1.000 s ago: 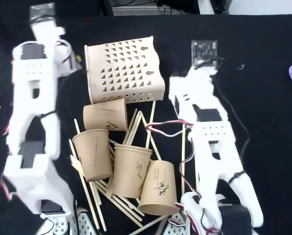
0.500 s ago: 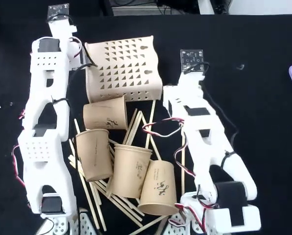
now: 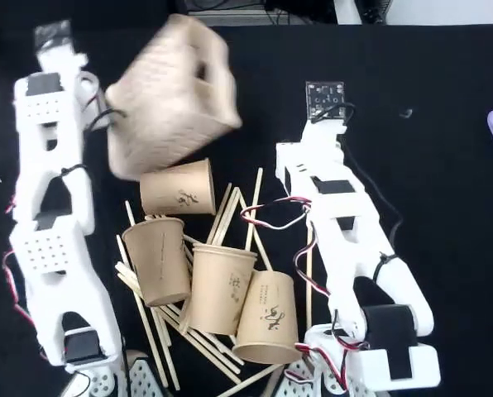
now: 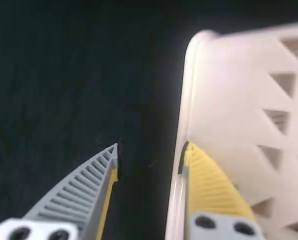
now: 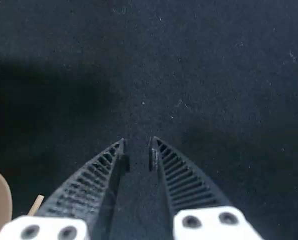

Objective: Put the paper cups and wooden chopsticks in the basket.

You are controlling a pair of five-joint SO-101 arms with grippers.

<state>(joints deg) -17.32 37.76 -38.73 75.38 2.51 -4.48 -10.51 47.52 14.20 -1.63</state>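
Straddling basket (image 4: 229, 90) rim, left tool (image 4: 149, 146) spread.

A: Any txt, nos. or signs legible?
B: Nope, nothing readable. There's dark print on the side of a tan paper cup (image 3: 178, 189) just below the beige perforated plastic basket (image 3: 168, 91), but it's too small to make out.
A: Other cups?
B: Same deal. The second tan paper cup (image 3: 220, 288), mid-pile, has a small dark mark. The third tan paper cup (image 3: 267, 318), touching it, has a bigger squiggly one. Can't tell if they're letters or a logo.
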